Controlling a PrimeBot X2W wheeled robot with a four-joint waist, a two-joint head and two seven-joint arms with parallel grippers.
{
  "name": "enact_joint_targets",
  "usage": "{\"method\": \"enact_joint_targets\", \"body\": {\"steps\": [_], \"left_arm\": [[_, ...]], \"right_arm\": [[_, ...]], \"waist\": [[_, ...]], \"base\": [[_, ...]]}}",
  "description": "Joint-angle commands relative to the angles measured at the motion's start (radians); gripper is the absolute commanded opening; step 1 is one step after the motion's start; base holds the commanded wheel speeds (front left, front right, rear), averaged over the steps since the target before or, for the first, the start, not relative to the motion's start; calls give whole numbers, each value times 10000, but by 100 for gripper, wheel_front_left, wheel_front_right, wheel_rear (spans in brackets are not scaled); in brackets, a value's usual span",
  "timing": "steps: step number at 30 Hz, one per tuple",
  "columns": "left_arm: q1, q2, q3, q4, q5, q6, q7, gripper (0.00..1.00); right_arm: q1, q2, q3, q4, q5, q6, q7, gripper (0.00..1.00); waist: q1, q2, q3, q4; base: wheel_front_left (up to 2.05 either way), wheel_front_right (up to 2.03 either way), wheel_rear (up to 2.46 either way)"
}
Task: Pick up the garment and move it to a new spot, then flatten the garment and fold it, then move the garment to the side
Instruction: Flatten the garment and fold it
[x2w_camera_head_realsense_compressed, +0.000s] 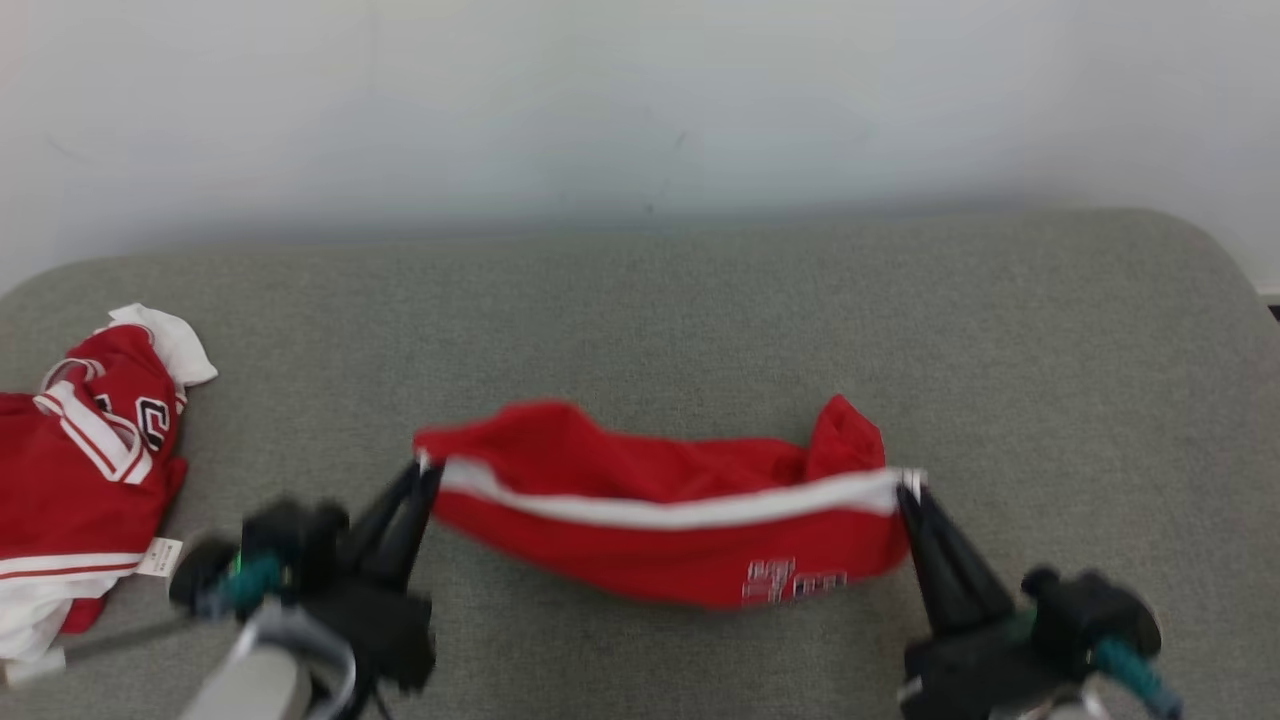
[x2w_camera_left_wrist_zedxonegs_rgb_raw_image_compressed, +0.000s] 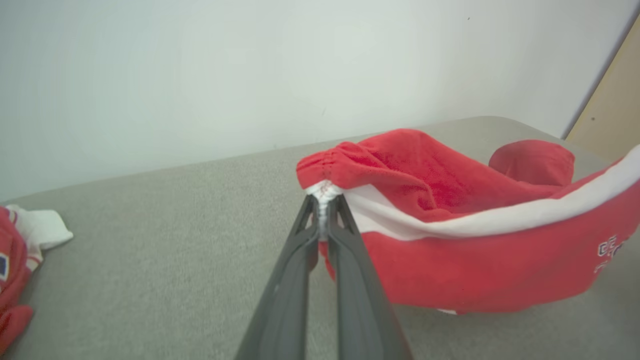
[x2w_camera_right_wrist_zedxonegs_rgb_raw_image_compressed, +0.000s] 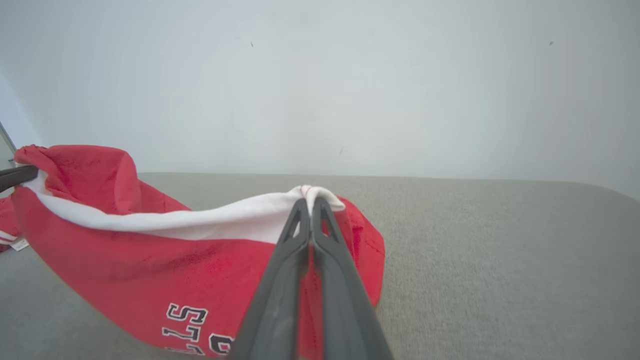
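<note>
Left gripper (x2w_camera_head_realsense_compressed: 426, 468) was clamped tight on the white band at one end of the garment (x2w_camera_head_realsense_compressed: 660, 545). Right gripper (x2w_camera_head_realsense_compressed: 908, 488) was pinched shut on the same band at the other end, so the red shorts hung between the two like a hammock.

It looked like the carry step, or maybe the very start of flattening. The band was pulled fairly straight, but the cloth sagged in the middle and the back layer bunched up toward 12 o'clock. Whether the lowest bit was brushing the grey tabletop (x2w_camera_head_realsense_compressed: 700, 320) was hard to tell.

The next move would probably need both arms lowering together with the band kept taut, so the thing went down without wrinkles.

A crumpled red and white jersey (x2w_camera_head_realsense_compressed: 90, 450) sat well off at 9 o'clock by the tabletop edge. It wasn't really in the way unless the left arm swung out wide. There was a plain pale wall (x2w_camera_head_realsense_compressed: 640, 100) at 12 o'clock.
</note>
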Motion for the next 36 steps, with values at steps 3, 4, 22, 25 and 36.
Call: {"method": "enact_joint_targets", "body": {"steps": [3, 4, 22, 25, 36], "left_arm": [[-2048, 325, -293, -209, -298, 16, 957, 0], [-2657, 441, -369, -196, -415, 16, 1180, 0], [-12063, 395, -1180, 2735, -2309, 15, 3438, 0], [-13297, 291, -1307, 3269, -2331, 15, 3315, 0], [-15877, 67, -2040, 4680, -2770, 15, 2563, 0]], "right_arm": [[-1734, -308, 120, 74, 387, -22, -18, 0], [-2255, -372, 114, 140, 462, -22, -16, 0], [-12296, -1045, 396, 3005, 1939, -22, 1103, 0], [-13702, -1130, 444, 3557, 1979, -22, 1186, 0], [-16568, -1306, 766, 5561, 1971, -22, 739, 0]], "waist": [[0, 0, 761, -275], [0, 0, 936, -302], [0, 0, 4415, -463], [0, 0, 4882, -494], [0, 0, 5632, -612]], "base": [[0, 0, 0], [0, 0, 0], [0, 0, 0], [0, 0, 0], [0, 0, 0]]}}
